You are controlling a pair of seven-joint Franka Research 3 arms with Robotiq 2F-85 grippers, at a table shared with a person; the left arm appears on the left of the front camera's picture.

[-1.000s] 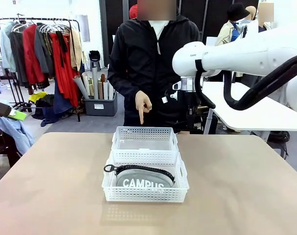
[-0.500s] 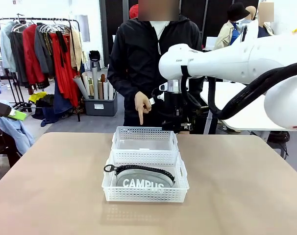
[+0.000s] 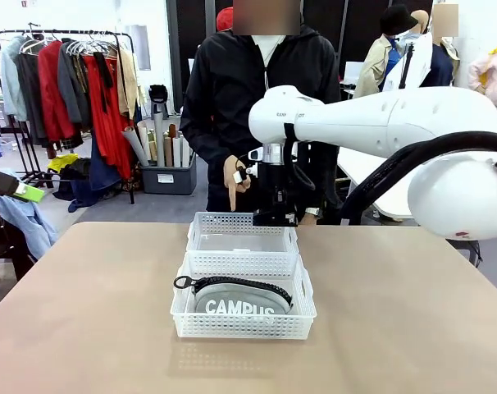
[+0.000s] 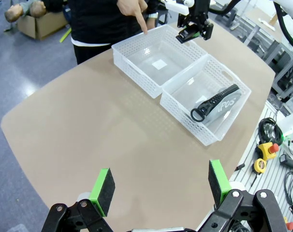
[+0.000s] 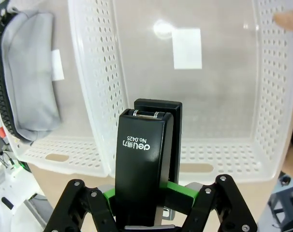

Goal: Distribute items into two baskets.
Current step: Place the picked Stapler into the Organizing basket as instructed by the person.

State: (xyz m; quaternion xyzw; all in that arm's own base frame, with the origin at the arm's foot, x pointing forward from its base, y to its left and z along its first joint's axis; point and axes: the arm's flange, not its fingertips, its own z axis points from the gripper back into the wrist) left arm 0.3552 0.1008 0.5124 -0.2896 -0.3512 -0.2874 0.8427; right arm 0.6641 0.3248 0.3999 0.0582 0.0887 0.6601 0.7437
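We see two white perforated plastic baskets end to end on the tan tabletop. The near basket holds a grey fabric zip pouch lettered "CAMPUS". The far basket shows a bare floor with a small white label. Our right hand hangs above the far basket's right rim, clamped on a small black stapler. Our left hand is spread wide above bare tabletop, well apart from the baskets. The person's hand points down just beyond the far basket.
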